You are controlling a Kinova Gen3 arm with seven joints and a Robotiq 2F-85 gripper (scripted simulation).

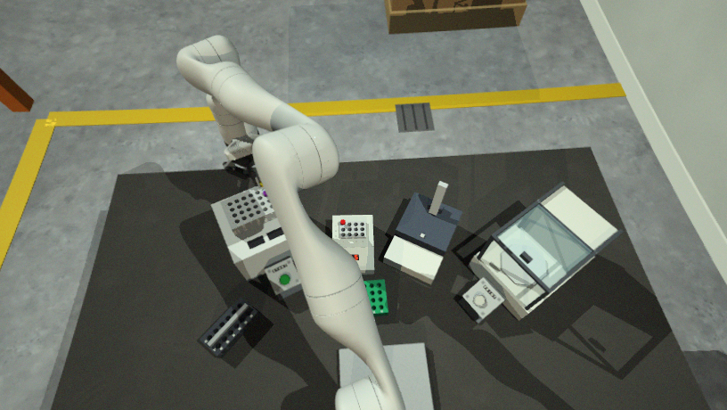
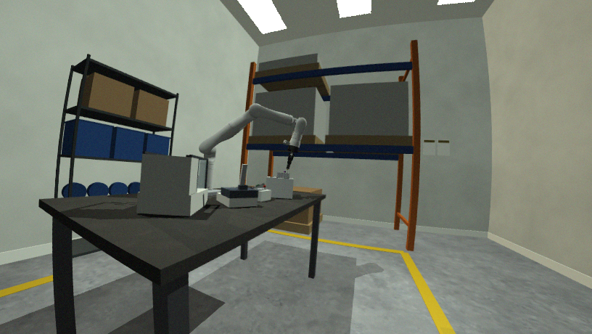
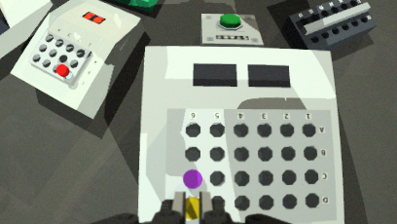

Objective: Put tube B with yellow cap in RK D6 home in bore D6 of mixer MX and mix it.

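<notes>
Your gripper (image 3: 193, 204) is pinched on tube B (image 3: 193, 207) — the yellow cap shows between the two fingers at the bottom of the wrist view. The tube leans with the wrist, its long axis clearly off vertical and in line with the tool, so you look down along it and see little more than the cap.

What the next move turns on is whether that axis sits over bore D6. On the mixer (image 3: 161, 78) the column numbers run 6 to 1 from left to right and the rows A to D from top to bottom, so D6 is the bottom-left bore — and it lies directly beneath the cap, hidden by it. Apart from the lean, the line-up looks good, but you cannot see from here how deep the tip already is; the exterior view is too small to settle it.

Mind the purple tube (image 3: 193, 178) in C6, just beside yours on the side toward the START key (image 3: 230, 19). The fingers flank your tube across the row, not toward C6, which should keep them off it.

Bringing the tube upright and pushing it down to the bottom looks like the step in hand; the key comes afterwards.
</notes>
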